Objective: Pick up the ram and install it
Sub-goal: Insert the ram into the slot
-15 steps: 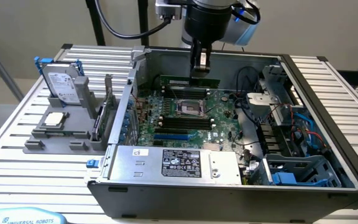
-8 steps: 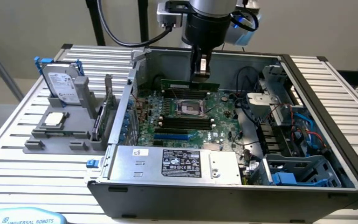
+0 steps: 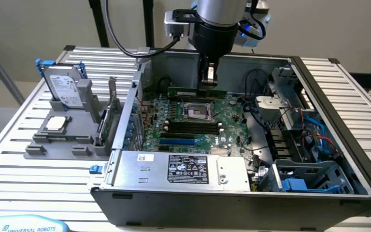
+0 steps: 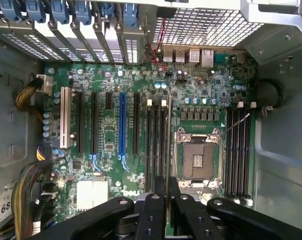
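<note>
The ram [image 3: 195,92], a long thin green stick, hangs level above the back of the motherboard [image 3: 227,126] inside the open computer case. My gripper [image 3: 208,83] comes straight down from above and is shut on the stick's upper edge near its middle. In the wrist view the gripper [image 4: 168,189] looks down on the board, and the ram [image 4: 168,160] appears edge-on as a thin strip between the black fingers [image 4: 159,200]. It runs along the black memory slots [image 4: 155,145] beside the CPU socket [image 4: 198,160]. A second bank of slots [image 4: 238,150] lies on the socket's other side.
The case walls [image 3: 250,60] ring the board. A silver power supply [image 3: 182,169] sits at the front and drive cages with cables [image 3: 301,140] at the exterior view's right. Outside, on the exterior view's left, a grey holder [image 3: 44,140] carries a hard drive [image 3: 63,87], a processor [image 3: 56,123] and an upright card [image 3: 112,113].
</note>
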Robot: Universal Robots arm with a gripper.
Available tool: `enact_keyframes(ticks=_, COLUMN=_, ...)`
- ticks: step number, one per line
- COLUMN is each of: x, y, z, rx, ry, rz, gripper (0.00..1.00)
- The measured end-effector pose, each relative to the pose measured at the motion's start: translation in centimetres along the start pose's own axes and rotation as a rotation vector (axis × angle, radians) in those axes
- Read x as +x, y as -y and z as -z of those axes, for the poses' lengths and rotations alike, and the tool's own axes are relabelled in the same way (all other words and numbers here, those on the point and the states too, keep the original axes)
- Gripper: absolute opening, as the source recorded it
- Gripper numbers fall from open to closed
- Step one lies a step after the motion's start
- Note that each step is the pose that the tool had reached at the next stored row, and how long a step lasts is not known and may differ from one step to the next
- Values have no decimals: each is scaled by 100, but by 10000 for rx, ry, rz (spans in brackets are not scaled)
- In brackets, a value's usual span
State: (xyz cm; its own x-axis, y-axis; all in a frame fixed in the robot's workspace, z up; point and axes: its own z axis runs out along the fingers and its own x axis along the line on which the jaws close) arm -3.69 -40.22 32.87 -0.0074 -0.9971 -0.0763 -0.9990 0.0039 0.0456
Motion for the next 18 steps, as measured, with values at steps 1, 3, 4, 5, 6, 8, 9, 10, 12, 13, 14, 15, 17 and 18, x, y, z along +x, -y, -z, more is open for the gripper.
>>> enact_keyframes(ticks=1, x=-5, y=6, z=-19, rx=0, ry=-1, rz=3, gripper=14)
enact_keyframes(ticks=3, x=-13, y=16, z=-56, rx=0, ry=0, rz=7, gripper=14)
enact_keyframes(ticks=4, x=-16, y=20, z=-75, rx=1, ry=2, rz=9, gripper=14)
enact_keyframes(ticks=5, x=-19, y=23, z=-93, rx=0, ry=1, rz=13, gripper=14)
enact_keyframes(ticks=6, x=-19, y=25, z=-111, rx=-1, ry=1, rz=20, gripper=14)
enact_keyframes(ticks=8, x=-17, y=26, z=-147, rx=-2, ry=0, rz=39, gripper=14)
enact_keyframes(ticks=9, x=-15, y=27, z=-165, rx=-4, ry=-2, rz=54, gripper=14)
enact_keyframes(ticks=10, x=-14, y=28, z=-184, rx=-5, ry=-4, rz=71, gripper=14)
enact_keyframes(ticks=12, x=-11, y=30, z=-220, rx=-6, ry=-3, rz=97, gripper=14)
enact_keyframes(ticks=13, x=-10, y=31, z=-238, rx=-7, ry=-4, rz=99, gripper=14)
enact_keyframes(ticks=14, x=-8, y=31, z=-255, rx=-7, ry=-5, rz=99, gripper=14)
enact_keyframes(ticks=15, x=-7, y=32, z=-274, rx=-7, ry=-4, rz=101, gripper=14)
enact_keyframes(ticks=17, x=-3, y=34, z=-311, rx=-7, ry=-3, rz=101, gripper=14)
enact_keyframes(ticks=18, x=0, y=35, z=-328, rx=-7, ry=-3, rz=100, gripper=14)
